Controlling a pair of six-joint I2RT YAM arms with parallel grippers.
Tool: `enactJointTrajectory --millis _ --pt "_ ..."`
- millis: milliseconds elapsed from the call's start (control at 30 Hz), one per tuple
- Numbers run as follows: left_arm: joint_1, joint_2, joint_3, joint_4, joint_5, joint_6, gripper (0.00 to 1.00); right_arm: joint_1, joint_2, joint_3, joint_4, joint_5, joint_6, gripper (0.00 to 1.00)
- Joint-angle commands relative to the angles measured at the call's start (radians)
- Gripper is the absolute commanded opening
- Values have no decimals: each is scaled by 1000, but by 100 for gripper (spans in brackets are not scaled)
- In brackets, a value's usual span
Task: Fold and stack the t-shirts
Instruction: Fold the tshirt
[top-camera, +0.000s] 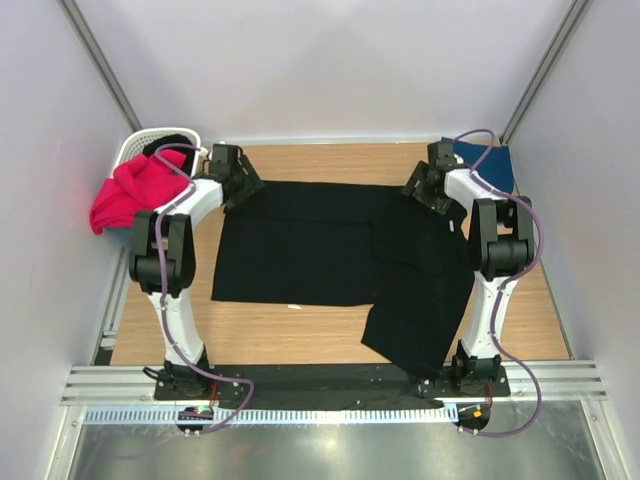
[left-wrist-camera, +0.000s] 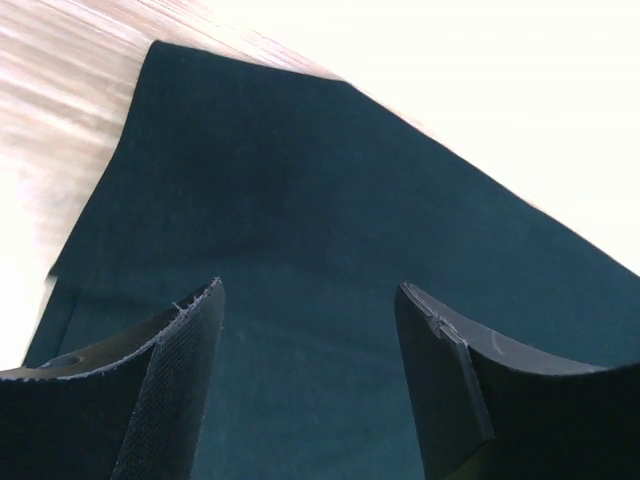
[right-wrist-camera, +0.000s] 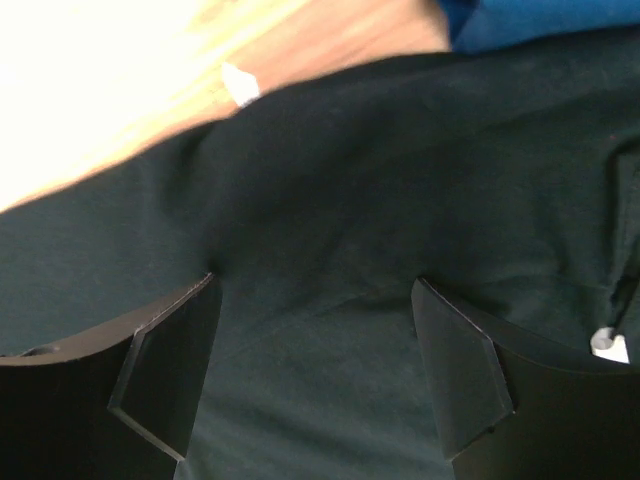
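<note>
Jaws, L and R, both released at far corners of black shirt (top-camera: 300, 260), 10 and 2 o'clock; uneven pinch could skew fold.

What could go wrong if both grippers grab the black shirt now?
The right gripper stands close to the navy shirt; it may pinch both. On the right the black shirt lies doubled and reaches the near edge of the table; a pull could fold it crooked or drag it off.
</note>
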Motion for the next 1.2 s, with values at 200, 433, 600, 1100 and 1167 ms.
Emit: enactJointTrajectory --millis 200,433,600,1100,1167 --pt "0 169 126 61 -46 37 66 28 76 76 52 55 -20 83" --pt "1 257 201 -90 -182 -10 67 73 106 61 40 72 4 83" --pt "26 282 224 -174 -270 -53 67 104 112 59 35 78 30 83" --pt "129 265 199 -196 -272 -43 66 179 260 300 -36 71 24 83" --pt "132 285 219 -182 -236 -20 66 177 283 337 -63 95 4 84"
